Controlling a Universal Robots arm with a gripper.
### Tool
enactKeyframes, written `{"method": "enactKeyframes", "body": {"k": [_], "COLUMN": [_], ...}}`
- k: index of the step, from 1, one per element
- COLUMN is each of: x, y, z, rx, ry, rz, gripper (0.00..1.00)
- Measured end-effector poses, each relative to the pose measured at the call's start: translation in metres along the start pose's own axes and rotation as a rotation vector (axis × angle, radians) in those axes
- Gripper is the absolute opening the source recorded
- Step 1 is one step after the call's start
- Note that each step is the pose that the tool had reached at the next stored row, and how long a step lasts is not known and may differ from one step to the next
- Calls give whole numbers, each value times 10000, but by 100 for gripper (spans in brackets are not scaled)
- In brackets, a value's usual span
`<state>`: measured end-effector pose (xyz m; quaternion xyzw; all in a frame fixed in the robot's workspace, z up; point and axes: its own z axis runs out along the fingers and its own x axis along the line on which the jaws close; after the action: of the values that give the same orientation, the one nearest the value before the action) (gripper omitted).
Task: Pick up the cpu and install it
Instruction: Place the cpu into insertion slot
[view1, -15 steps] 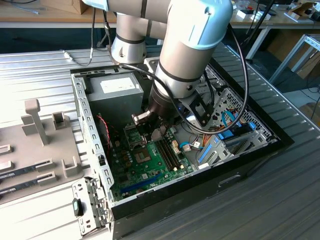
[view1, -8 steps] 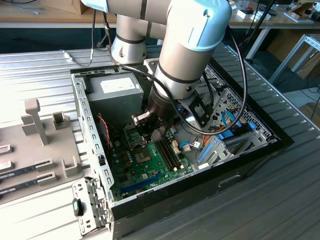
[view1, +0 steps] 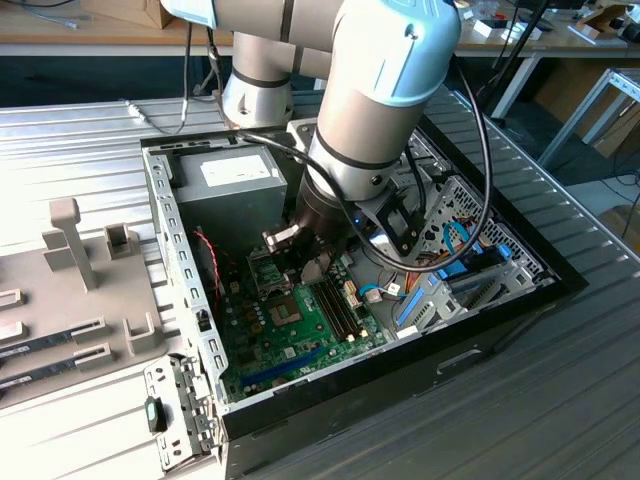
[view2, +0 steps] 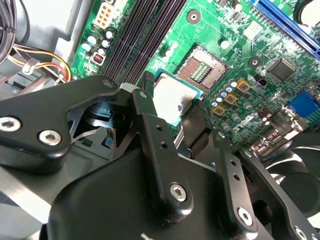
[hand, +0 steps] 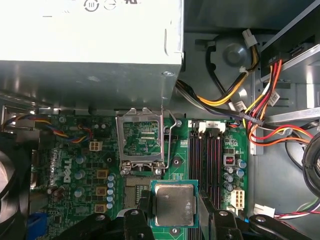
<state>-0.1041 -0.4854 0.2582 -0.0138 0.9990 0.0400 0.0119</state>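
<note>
Site: open computer case (view1: 185, 250), green motherboard (hand: 70, 150) on its floor, robot arm (view1: 380, 90) reaching inside.
Landmark: socket (hand: 134, 185) on the motherboard; its contact bed is bare in the first wrist view.
Frame: hinged silver socket frame (hand: 141, 137) is swung up off the socket and stands at the socket's edge farthest from the gripper. The wire lever (hand: 173, 140) beside it is released.
Cpu: cpu (hand: 173, 204) has a silver top and a thin green rim and is held flat. It sits just beside the socket, on the side toward the memory slots (hand: 210, 155), not over the contact bed. How high it rides above the board cannot be told.
Gripper: gripper (view2: 169, 106) pinches the cpu by two opposite edges, one black finger (view2: 150, 130) on each side.
Done: pick-up reads as complete, since the chip is in the grip at the socket's edge. The socket is already opened to receive it.
Left: seating is not yet done. The socket is empty, the frame is not lowered and the lever is not latched.
Writing: white printed label on the power supply (hand: 90, 35), which lies beyond the raised frame from the socket. There is white lettering on the motherboard near the socket, on the side away from the memory slots. Neither is copied here.
Cables: orange, yellow and red cables (hand: 260, 110) run beyond the memory slots from the socket, well apart from the chip.
</note>
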Motion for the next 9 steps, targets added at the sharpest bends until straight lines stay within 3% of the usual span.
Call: {"method": "enactKeyframes", "body": {"k": [9], "x": [1], "y": [-3], "z": [31], "rx": [1], "ry": [0], "rz": [0], "gripper": [47]}}
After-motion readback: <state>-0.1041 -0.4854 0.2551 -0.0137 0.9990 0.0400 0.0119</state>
